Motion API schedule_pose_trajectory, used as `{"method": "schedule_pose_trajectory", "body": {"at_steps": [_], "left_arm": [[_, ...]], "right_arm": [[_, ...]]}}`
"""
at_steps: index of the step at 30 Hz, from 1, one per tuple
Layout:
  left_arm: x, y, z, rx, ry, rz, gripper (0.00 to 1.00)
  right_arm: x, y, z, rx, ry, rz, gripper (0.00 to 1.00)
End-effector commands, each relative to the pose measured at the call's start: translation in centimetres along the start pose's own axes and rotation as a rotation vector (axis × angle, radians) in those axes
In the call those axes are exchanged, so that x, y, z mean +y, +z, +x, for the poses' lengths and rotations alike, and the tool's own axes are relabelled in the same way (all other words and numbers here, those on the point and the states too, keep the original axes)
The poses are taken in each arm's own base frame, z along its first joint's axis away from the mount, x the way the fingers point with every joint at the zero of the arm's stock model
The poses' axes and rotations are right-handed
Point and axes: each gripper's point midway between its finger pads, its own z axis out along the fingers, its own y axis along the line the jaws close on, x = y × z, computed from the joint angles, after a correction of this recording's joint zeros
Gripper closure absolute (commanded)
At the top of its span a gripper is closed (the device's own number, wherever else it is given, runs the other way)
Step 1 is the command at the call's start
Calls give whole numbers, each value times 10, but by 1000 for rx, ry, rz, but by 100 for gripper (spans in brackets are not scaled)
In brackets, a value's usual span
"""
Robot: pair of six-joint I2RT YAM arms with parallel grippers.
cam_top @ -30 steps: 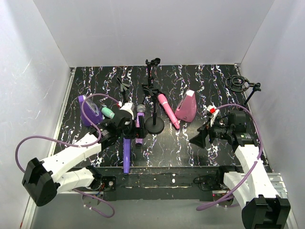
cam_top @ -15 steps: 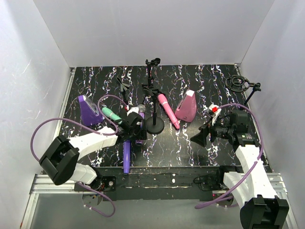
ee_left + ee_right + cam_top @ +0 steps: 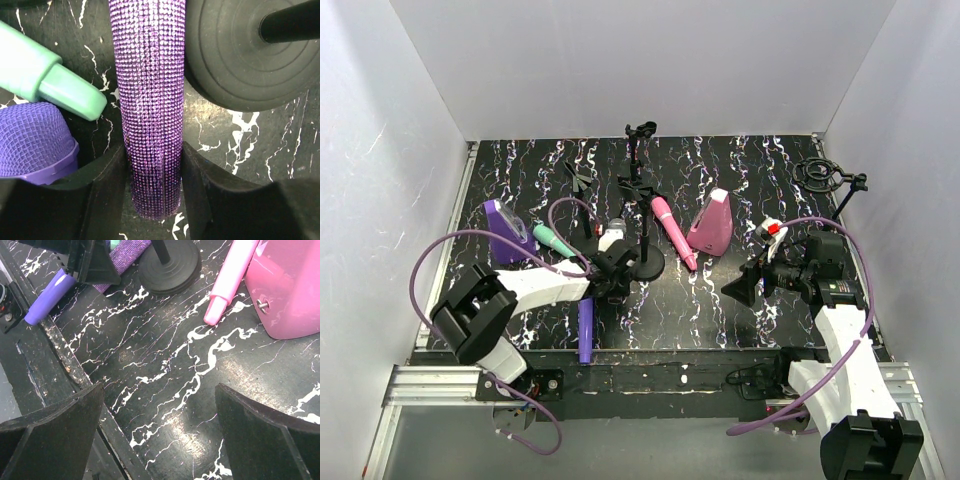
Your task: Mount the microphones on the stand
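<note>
The glittery purple microphone [image 3: 150, 100] lies on the black marbled table beside the stand's round black base [image 3: 245, 55]. My left gripper [image 3: 153, 185] is shut on the lower end of its handle, a finger pressed to each side. Left of it lie the mint green microphone [image 3: 50, 75] and the plain purple microphone's mesh head [image 3: 32, 135]. The pink microphone [image 3: 672, 230] rests right of the stand [image 3: 645, 262]. My right gripper [image 3: 740, 288] hangs open over bare table, nothing between its fingers [image 3: 55, 425].
A pink wedge block [image 3: 712, 222] sits right of the pink microphone and a purple wedge block [image 3: 505, 232] at the left. More black stands [image 3: 638, 140] and a ring holder [image 3: 823, 175] are at the back. The table's front edge [image 3: 65, 365] runs under my right gripper.
My left arm has come down to the table, and its jaws have closed from wide apart onto the glittery purple microphone's handle. The right arm has barely moved.
</note>
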Motion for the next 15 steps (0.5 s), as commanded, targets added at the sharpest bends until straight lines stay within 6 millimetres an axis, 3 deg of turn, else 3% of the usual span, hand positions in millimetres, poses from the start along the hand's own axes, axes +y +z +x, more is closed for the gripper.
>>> {"method": "schedule_pose_trajectory", "body": {"at_steps": [1, 4, 7, 15], "left_arm": [[8, 6, 10, 17, 29, -97, 68], [4, -3, 4, -6, 14, -92, 90], [-4, -29, -13, -61, -21, -32, 100], [-7, -117, -54, -206, -67, 151, 100]], "right_arm": [[2, -5, -19, -45, -57, -3, 2], [3, -5, -19, -47, -58, -6, 2], [5, -6, -20, -48, -60, -12, 2], [24, -9, -20, -62, -82, -100, 2]]}}
